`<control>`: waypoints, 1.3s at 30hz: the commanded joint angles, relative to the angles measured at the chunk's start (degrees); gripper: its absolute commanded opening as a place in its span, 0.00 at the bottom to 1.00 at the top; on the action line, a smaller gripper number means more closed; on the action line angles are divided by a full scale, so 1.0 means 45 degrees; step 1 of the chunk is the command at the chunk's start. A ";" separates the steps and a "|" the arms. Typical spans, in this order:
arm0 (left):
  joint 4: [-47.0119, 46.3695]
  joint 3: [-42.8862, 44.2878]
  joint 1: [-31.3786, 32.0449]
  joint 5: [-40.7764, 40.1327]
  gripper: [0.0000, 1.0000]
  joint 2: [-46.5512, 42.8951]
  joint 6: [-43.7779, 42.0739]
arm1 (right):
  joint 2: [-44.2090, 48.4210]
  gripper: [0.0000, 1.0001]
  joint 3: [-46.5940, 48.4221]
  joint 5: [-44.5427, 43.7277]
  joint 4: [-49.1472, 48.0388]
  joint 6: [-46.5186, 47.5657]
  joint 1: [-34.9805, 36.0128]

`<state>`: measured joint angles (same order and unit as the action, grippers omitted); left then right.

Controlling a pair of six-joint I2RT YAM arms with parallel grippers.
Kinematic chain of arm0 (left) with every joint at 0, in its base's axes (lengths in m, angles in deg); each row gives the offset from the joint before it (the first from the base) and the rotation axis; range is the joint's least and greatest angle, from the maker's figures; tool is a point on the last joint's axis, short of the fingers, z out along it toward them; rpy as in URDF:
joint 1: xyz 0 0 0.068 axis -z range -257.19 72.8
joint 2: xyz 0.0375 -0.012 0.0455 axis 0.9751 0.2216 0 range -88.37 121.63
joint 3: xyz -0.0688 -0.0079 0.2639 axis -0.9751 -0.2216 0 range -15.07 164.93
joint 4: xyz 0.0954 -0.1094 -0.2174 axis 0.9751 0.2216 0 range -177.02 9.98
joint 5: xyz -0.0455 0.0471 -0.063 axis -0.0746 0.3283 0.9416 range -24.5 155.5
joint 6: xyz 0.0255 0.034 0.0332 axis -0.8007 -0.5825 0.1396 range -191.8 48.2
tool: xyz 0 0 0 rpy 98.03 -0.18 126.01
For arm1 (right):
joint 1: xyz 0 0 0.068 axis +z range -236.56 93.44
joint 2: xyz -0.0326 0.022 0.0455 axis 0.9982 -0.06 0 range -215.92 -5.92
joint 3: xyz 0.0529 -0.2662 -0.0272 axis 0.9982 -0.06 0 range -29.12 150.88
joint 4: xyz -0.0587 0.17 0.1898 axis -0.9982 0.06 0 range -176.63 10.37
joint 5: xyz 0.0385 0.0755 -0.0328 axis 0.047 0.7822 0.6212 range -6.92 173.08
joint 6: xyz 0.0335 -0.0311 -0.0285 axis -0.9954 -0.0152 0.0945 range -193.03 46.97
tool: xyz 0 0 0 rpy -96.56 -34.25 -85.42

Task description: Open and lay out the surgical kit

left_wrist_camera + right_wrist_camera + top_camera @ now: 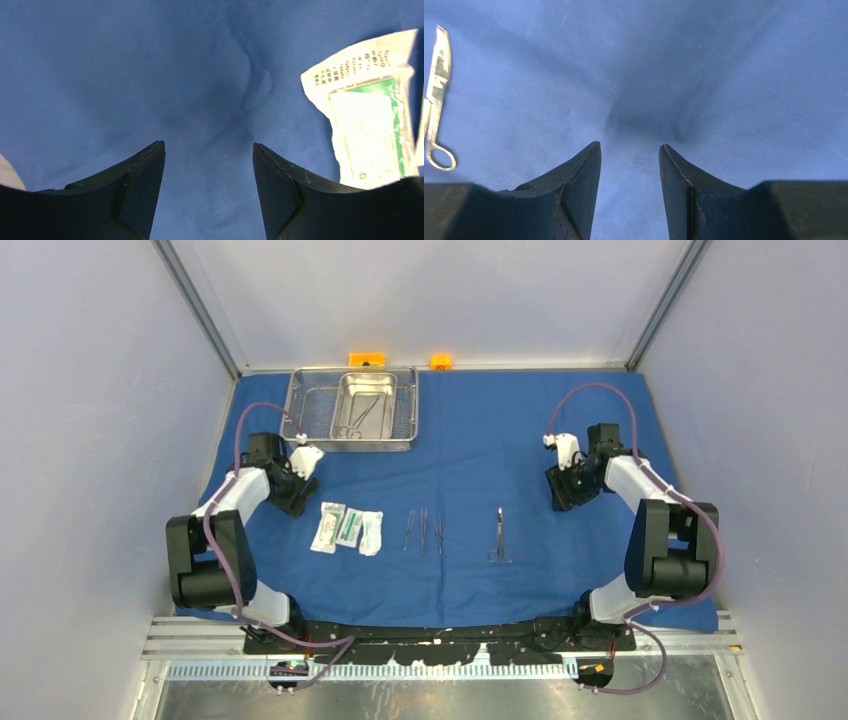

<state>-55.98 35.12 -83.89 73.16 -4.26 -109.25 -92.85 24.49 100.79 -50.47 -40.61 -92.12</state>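
The blue cloth wrap (480,440) lies spread flat over the table. At its far left stands the steel mesh basket (305,410) with the smaller solid tray (368,410) inside it; an instrument lies in the tray. Three white-green packets (346,528) sit in a row at the near left. To their right lie thin forceps (423,529) and, further right, scissors (499,536). My left gripper (297,502) hovers open just left of the packets; one packet (372,130) shows beside it. My right gripper (556,495) hangs open over bare cloth, right of the scissors (436,100).
Two small orange blocks (366,359) (441,362) sit at the back wall behind the cloth. Grey walls close in on the left and right. The arms' bases and a black rail (440,640) run along the near edge.
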 commanded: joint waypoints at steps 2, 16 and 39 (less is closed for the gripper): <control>-0.1032 0.0074 0.0043 -0.0660 0.67 0.0543 -0.0719 | -0.0182 0.51 -0.1096 -0.0887 -0.0846 0.1136 0.0113; -0.0051 -0.1904 0.0472 -0.2158 0.62 -0.0015 -0.2607 | 0.0103 0.49 -0.2815 -0.2965 0.1283 0.3975 0.0109; 0.2495 -0.3591 0.0766 -0.2247 0.43 -0.1637 -0.3422 | 0.1073 0.42 -0.4043 -0.3897 0.3448 0.5442 0.0259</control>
<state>-55.52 21.95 -80.62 62.77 -12.19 -124.72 -86.69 11.99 88.46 -46.40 -18.31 -90.99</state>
